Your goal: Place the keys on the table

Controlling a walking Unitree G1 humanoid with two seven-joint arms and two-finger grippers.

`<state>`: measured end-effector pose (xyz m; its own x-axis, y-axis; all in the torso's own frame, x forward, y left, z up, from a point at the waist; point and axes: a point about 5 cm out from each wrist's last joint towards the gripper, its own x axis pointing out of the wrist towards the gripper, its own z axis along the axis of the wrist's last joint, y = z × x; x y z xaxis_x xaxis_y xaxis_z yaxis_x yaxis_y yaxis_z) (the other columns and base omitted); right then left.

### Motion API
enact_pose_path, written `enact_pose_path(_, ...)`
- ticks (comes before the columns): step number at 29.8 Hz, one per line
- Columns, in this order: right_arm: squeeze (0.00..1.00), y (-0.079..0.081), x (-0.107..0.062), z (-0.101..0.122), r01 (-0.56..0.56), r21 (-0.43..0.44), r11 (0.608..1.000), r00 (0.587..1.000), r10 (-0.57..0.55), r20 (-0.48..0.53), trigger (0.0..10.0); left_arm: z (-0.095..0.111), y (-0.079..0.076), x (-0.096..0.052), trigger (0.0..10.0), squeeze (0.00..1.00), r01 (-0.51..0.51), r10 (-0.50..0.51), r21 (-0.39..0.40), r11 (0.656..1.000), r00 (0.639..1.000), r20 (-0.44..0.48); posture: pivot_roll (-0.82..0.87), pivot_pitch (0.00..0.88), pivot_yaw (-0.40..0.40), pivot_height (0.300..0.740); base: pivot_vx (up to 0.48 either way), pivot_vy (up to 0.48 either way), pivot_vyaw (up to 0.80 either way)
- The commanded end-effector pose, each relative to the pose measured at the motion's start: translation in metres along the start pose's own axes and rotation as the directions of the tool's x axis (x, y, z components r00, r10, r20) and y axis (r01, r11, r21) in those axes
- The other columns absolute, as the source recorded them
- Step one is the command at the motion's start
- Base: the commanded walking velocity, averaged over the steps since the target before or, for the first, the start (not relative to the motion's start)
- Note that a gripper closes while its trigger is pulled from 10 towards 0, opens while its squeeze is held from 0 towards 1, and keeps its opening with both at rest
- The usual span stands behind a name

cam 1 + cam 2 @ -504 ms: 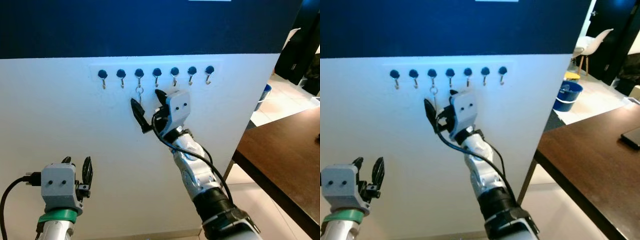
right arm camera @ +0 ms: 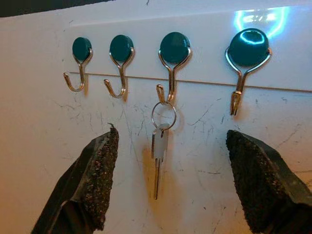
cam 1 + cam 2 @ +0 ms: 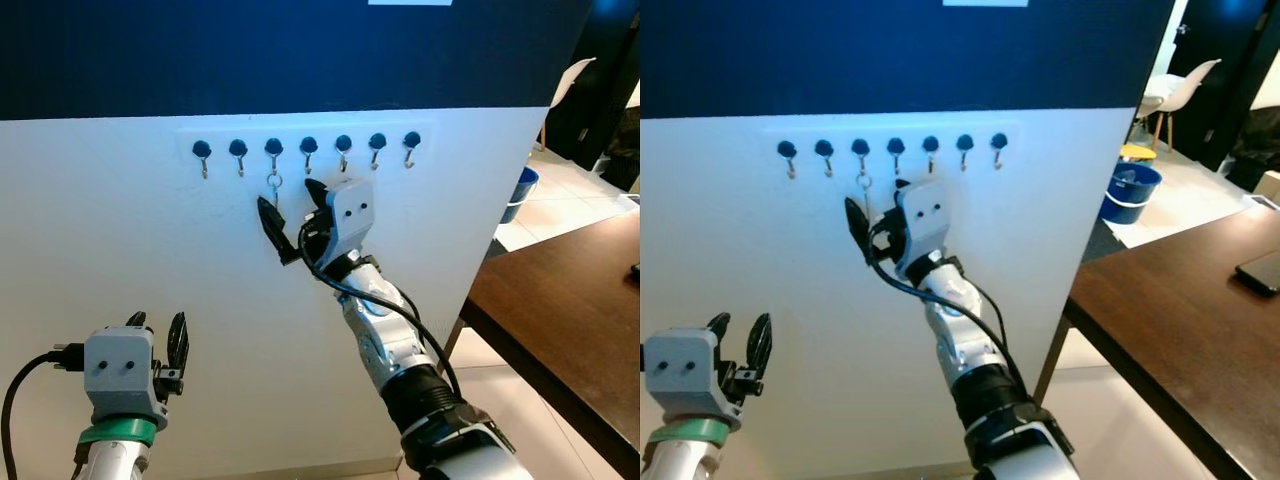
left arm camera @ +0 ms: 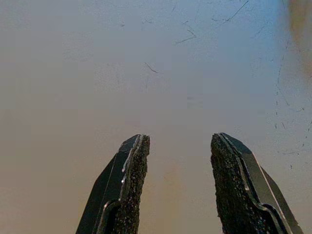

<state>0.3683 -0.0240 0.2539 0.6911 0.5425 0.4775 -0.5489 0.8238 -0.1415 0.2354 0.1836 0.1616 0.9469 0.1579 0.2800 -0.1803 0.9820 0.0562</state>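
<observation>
right wrist view: your right tool (image 2: 170, 183) is gaping wide, empty, around the small silver key on its ring (image 2: 160, 151), hanging from the third teal-capped hook (image 2: 171, 61); closing off-centre risks swinging it away.

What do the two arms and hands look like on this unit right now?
Both arms are silver. The right hand has a light grey boxy housing with two small dark dots, two long black fingers with rough pads, and a black cable looping down the forearm to a black cuff. The left hand has the same grey housing, a green ring below it and a black cable.
</observation>
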Motion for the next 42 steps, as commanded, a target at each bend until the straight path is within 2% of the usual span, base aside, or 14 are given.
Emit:
enact_pose_path(1,0.00,0.009,0.004,-0.001,-0.024,0.025,0.999,1.000,0.024,-0.004,7.6,0.002,0.001,0.000,10.0,0.00,0.003,-0.003,-0.007,1.000,1.000,0.012,-0.12,0.000,0.081,0.740,0.000,0.000,0.00)
enact_pose_path(2,0.00,0.010,0.004,-0.002,-0.028,0.025,0.999,1.000,0.028,-0.004,10.0,0.002,0.001,0.000,10.0,0.00,0.004,-0.004,-0.007,1.000,1.000,0.013,-0.12,0.000,0.081,0.740,0.000,0.000,0.00)
enact_pose_path(12,0.00,0.014,-0.003,-0.004,-0.019,0.042,0.999,0.999,0.017,0.027,10.0,0.002,0.001,-0.001,10.0,0.00,0.005,-0.005,-0.009,1.000,1.000,0.017,-0.12,0.000,0.081,0.740,0.000,0.000,0.00)
enact_pose_path(26,0.00,0.023,-0.003,-0.007,-0.073,0.057,0.996,0.997,0.072,0.018,10.0,0.005,0.002,0.001,10.0,0.00,-0.005,0.005,-0.010,1.000,1.000,0.028,-0.14,0.000,0.072,0.740,0.000,0.000,0.00)
enact_pose_path(42,0.00,0.025,-0.006,-0.009,-0.086,0.060,0.995,0.996,0.085,0.016,10.0,0.004,0.002,0.001,10.0,0.00,-0.002,0.002,-0.008,1.000,1.000,0.025,-0.14,0.000,0.075,0.740,0.000,0.000,0.00)
